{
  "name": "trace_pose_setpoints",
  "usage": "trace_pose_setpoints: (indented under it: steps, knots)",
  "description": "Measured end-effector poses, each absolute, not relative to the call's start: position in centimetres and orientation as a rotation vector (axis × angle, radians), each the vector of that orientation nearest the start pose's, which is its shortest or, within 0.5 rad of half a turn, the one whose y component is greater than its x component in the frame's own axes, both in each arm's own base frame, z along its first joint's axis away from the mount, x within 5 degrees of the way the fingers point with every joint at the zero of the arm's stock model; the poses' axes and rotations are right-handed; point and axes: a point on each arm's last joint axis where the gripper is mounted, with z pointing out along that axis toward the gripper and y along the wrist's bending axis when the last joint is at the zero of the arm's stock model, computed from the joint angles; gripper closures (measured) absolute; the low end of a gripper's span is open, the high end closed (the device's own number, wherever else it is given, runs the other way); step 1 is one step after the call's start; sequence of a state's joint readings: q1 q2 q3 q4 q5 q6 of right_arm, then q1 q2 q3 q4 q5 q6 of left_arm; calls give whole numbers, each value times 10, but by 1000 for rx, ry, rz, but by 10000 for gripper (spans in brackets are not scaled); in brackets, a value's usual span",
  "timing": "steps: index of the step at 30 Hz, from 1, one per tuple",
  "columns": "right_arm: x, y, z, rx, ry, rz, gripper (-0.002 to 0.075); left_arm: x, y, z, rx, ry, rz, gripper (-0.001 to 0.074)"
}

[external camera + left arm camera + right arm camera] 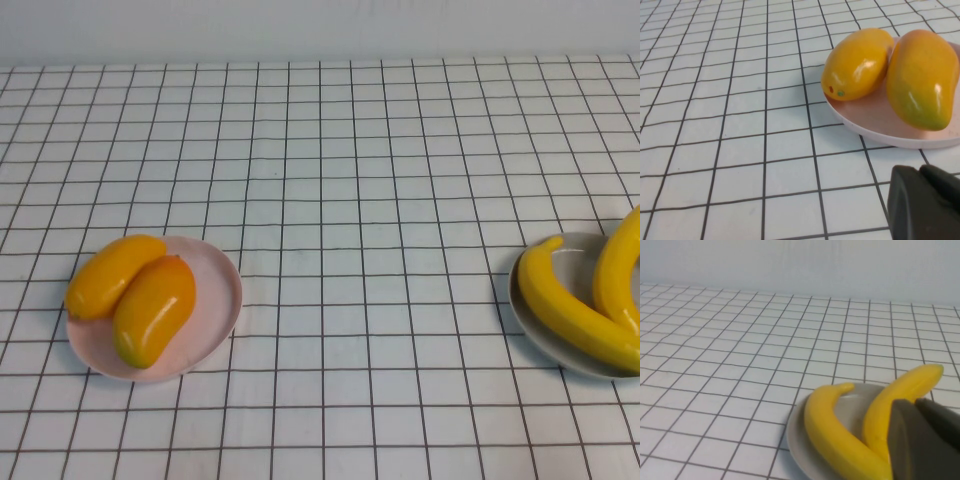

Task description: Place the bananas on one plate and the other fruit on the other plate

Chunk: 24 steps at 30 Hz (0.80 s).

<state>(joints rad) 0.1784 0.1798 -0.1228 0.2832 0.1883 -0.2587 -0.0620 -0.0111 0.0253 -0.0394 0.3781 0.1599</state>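
Yellow bananas [580, 300] on grey plate [560, 262], left gripper [925, 202] shut, right gripper [925, 440] shut.

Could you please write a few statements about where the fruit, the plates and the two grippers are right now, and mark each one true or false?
1. Both mango-like fruits lie on the pink plate. True.
2. One banana lies on the bare table between the plates. False: both bananas rest on the grey plate, at the table's right edge.
3. The two mango-like fruits touch each other. True.
4. The left gripper is shut on a mango-like fruit. False: it is shut on nothing, off the pink plate's rim.
5. The right gripper holds nothing; its dark body shows in front of the bananas. True.
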Motion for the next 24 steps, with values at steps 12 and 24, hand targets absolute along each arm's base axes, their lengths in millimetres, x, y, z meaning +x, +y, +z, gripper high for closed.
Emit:
trace_pose_setpoints:
  steps: [12, 24]
  knots:
    - [61, 3, 183, 70, 1773, 123, 741, 52, -5, 171, 183, 1867, 28, 738]
    - [54, 4, 173, 149, 1837, 184, 741, 52, -4, 171, 186, 1867, 32, 738]
